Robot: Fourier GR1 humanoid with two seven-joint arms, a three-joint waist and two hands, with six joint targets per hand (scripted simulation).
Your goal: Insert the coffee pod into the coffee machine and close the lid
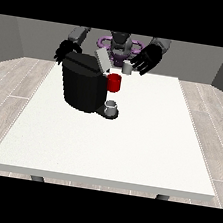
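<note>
A black coffee machine stands on the white table, left of centre at the back. Its grey lid is tilted up and open. A red part shows at the machine's front, and a small grey cup sits on its base below. A small grey coffee pod is in the air behind the machine. The hand at the view's right holds the pod at its fingertips. The hand at the view's left hangs behind the machine's top left corner, fingers relaxed.
The table's far edge runs just behind the machine. White tabletop stretches from the machine toward the camera and to the right. Grey plank floor surrounds the table.
</note>
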